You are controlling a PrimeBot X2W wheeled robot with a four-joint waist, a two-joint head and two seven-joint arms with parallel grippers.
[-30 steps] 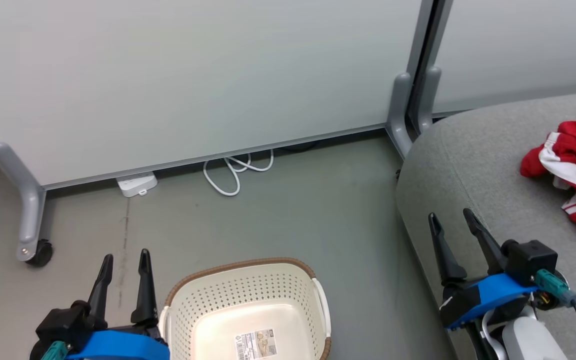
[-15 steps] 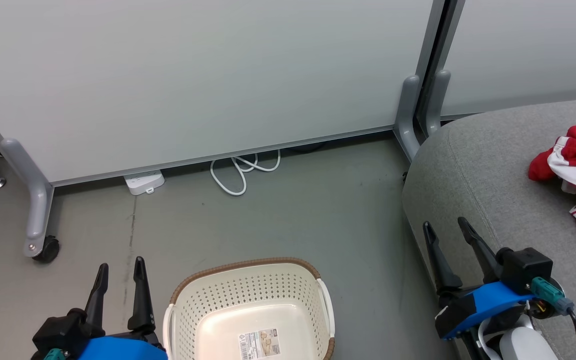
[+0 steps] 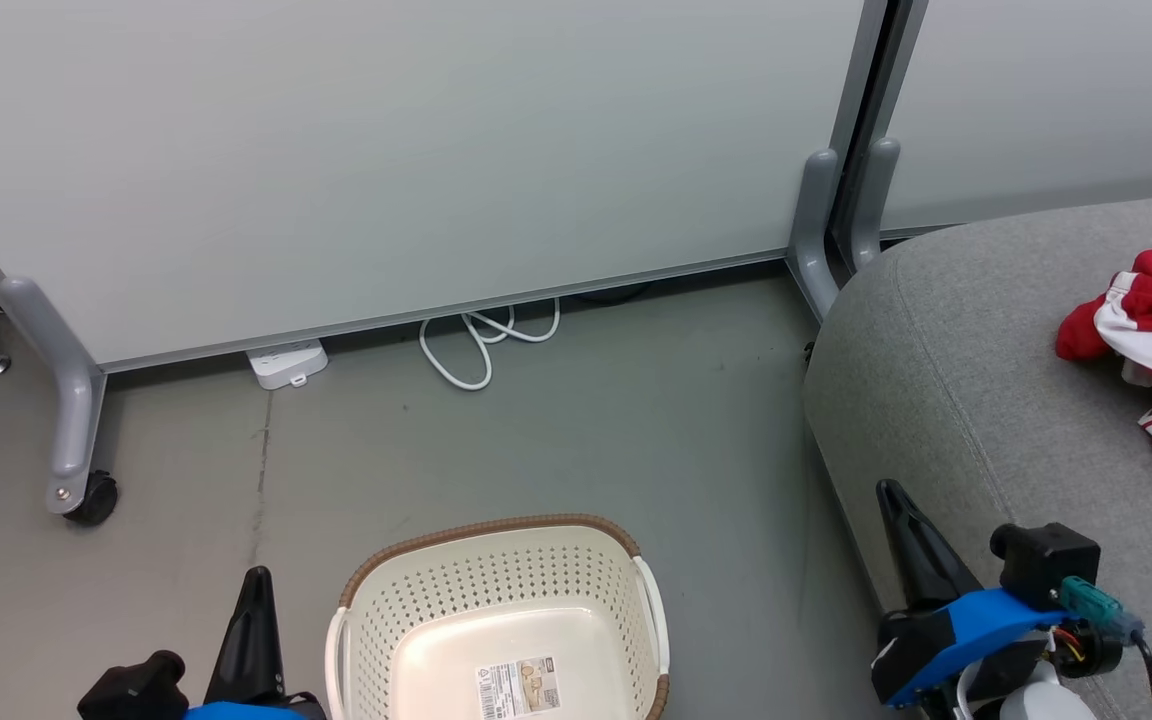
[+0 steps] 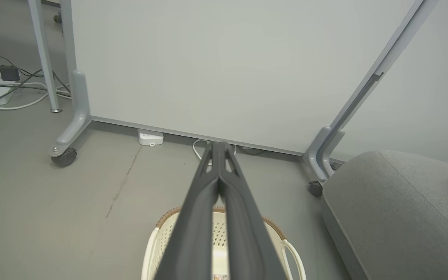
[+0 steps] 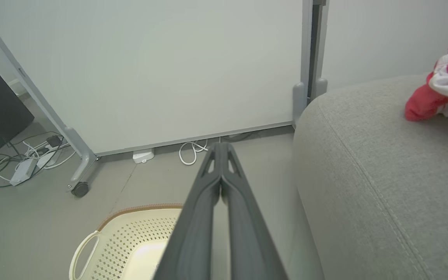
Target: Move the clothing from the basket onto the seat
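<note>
The cream perforated basket (image 3: 496, 610) with a brown rim sits on the floor at the bottom centre, holding only a paper label. Red clothing (image 3: 1151, 320) with white stripes lies on the grey seat (image 3: 986, 380) at the right. My left gripper (image 3: 256, 578) is shut, low at the basket's left, with nothing in it. My right gripper (image 3: 891, 492) is shut and empty over the seat's front edge. The left wrist view has the shut gripper (image 4: 219, 144) above the basket (image 4: 161, 233). The right wrist view has its shut gripper (image 5: 221, 144), the clothing (image 5: 441, 93) and the seat (image 5: 383, 186).
A pale partition panel (image 3: 386, 150) on grey wheeled feet (image 3: 71, 470) stands behind the basket. A white cable (image 3: 481, 345) and a power strip (image 3: 286, 362) lie at its base. More cables (image 5: 25, 159) lie on the floor at the left.
Both grippers have gone from open to shut with nothing between the fingers, and both have dropped lower in the head view. The camera shifted slightly a second ago.
</note>
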